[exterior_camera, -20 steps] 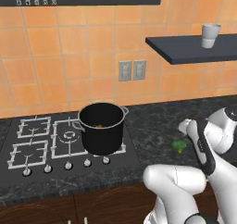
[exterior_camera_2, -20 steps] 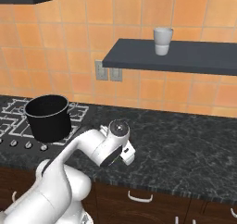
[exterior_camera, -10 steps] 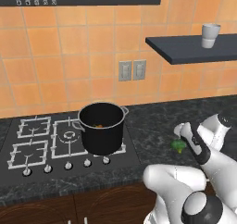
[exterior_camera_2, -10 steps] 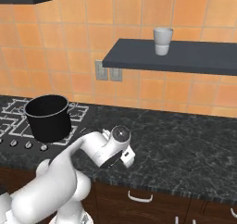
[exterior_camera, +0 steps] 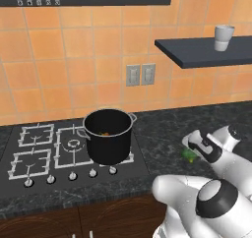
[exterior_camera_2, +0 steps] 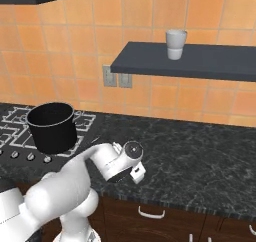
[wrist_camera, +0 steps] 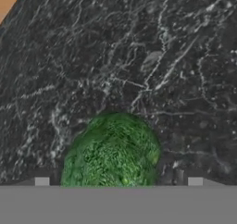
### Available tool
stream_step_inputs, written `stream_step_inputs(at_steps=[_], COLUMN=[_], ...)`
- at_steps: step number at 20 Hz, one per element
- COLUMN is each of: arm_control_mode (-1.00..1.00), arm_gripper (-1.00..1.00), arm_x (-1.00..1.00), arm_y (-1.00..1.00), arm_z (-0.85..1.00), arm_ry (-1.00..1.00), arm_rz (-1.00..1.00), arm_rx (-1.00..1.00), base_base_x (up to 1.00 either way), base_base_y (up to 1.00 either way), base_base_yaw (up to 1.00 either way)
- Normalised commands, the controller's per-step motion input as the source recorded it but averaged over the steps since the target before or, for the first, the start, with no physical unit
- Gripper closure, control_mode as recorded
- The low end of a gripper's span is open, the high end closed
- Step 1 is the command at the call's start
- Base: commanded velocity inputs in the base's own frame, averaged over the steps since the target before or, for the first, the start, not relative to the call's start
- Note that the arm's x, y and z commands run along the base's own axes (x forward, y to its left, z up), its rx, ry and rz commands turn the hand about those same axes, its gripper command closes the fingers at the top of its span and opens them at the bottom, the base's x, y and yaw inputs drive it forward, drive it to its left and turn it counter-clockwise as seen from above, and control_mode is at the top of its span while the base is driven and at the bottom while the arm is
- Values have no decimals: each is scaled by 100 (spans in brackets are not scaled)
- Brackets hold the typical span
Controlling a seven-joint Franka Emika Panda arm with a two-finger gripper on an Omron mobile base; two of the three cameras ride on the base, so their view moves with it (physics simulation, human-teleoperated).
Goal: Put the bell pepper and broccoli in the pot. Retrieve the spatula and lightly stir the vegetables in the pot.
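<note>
Hovering wide open over the broccoli [wrist_camera: 111, 151] on the worktop [wrist_camera: 139, 56], the gripper [exterior_camera: 193, 144] must descend and clench; the pot [exterior_camera: 108, 135] waits at nine o'clock.

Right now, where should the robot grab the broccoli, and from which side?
Best guess: around the bushy green crown of the broccoli, coming straight down from above. It lies alone on the dark counter with bare stone around it, and the hand view looks down on its rounded top. The gripper is open, one fingertip either side of it. A bit of stalk shows.
</note>
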Motion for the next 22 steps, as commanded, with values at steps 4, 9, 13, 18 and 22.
stream_step_inputs(at_steps=[4,9,13,18,22], arm_control_mode=[-100,-100,-100,-100,-100], arm_gripper=[-100,100,100,100,100], arm_x=[28,10,-1,-25,-53], arm_y=[0,4,25,38,57], arm_z=[-27,-15,0,52,100], arm_ry=[2,2,0,-8,-29], arm_rz=[0,0,0,0,0], arm_rx=[4,4,1,0,-4], base_base_x=[0,0,0,0,0], base_base_y=[0,0,0,0,0], base_base_yaw=[0,0,0,0,0])
